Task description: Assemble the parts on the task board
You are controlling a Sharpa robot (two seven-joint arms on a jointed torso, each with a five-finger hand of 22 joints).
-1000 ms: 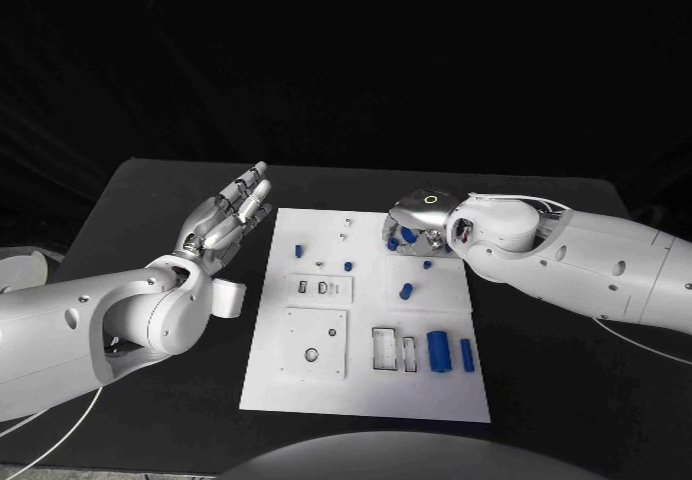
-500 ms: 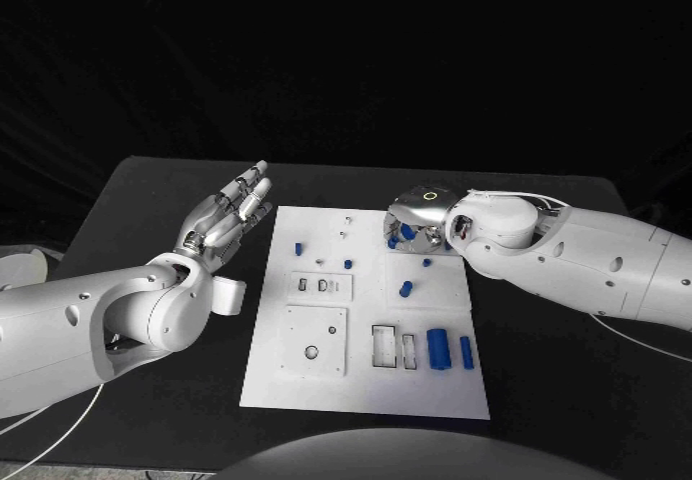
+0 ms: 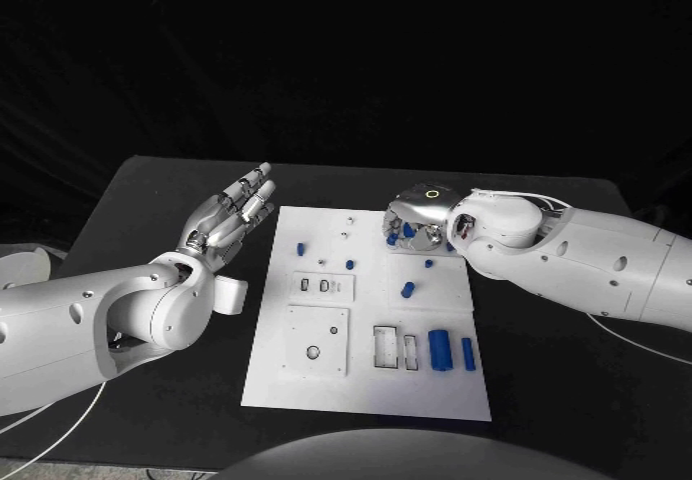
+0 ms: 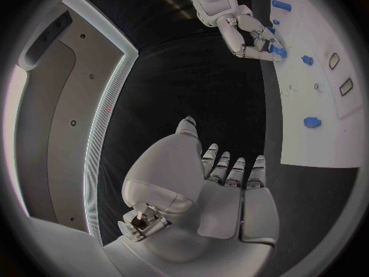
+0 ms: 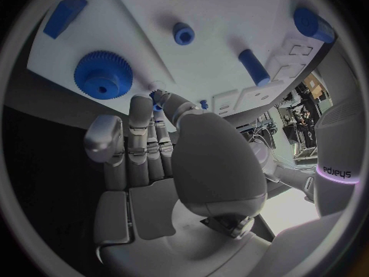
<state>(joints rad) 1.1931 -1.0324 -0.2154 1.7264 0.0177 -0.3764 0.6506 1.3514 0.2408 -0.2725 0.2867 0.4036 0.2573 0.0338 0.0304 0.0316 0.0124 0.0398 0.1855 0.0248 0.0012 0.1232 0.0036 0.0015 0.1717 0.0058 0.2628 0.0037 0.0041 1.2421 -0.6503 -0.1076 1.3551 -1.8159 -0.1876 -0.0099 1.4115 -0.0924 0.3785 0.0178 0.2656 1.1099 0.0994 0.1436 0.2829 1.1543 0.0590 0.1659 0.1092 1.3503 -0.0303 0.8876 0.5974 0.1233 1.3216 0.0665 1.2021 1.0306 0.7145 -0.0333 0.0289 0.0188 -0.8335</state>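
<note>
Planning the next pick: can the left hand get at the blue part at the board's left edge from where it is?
Probably yes. The left hand hovers open beside the task board, and nothing stands between it and that blue part.

A robotics lab: black-draped table with a white task board.

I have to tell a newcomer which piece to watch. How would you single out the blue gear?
Start at the white board mid-table and go to its far right corner, under the right hand. The blue gear lies there by the fingertips. It alone is a toothed disc; neighbouring pieces are plain pegs and blocks.
</note>
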